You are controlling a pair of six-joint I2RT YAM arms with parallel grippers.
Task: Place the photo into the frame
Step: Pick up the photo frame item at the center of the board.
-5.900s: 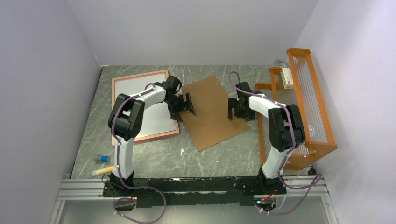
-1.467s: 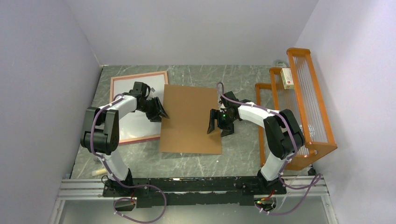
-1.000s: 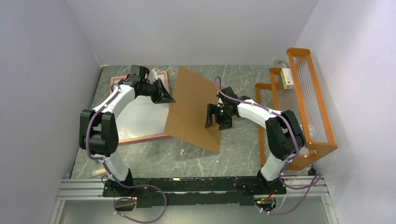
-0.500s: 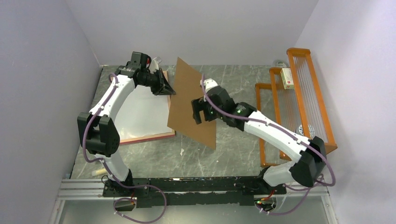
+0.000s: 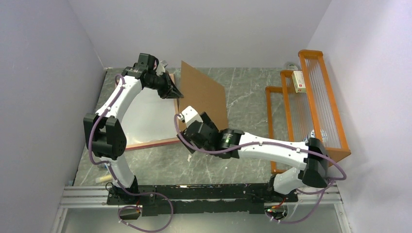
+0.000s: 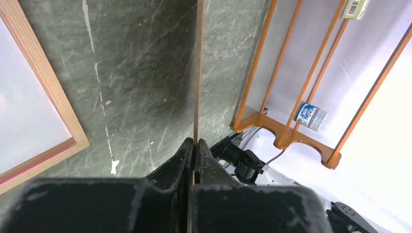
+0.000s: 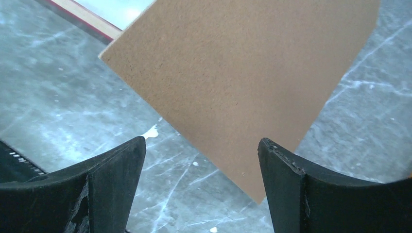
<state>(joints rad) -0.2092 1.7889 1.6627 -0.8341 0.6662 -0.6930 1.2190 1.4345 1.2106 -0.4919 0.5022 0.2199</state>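
Swinging leftward, the right gripper [image 7: 200, 145] is gaping in front of the thin brown rectangular board [image 5: 206, 94], left gripper [image 6: 195, 143] pinching its edge.

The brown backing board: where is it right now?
In the top view, the backing board is held nearly upright at the rear centre of the table, pinched by the left end effector, just right of the frame.

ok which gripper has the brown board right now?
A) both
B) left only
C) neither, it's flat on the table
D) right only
B: the left gripper is pinched shut on the edge of the board, holding it up off the table, while the right gripper stands wide open and is not closed on it.
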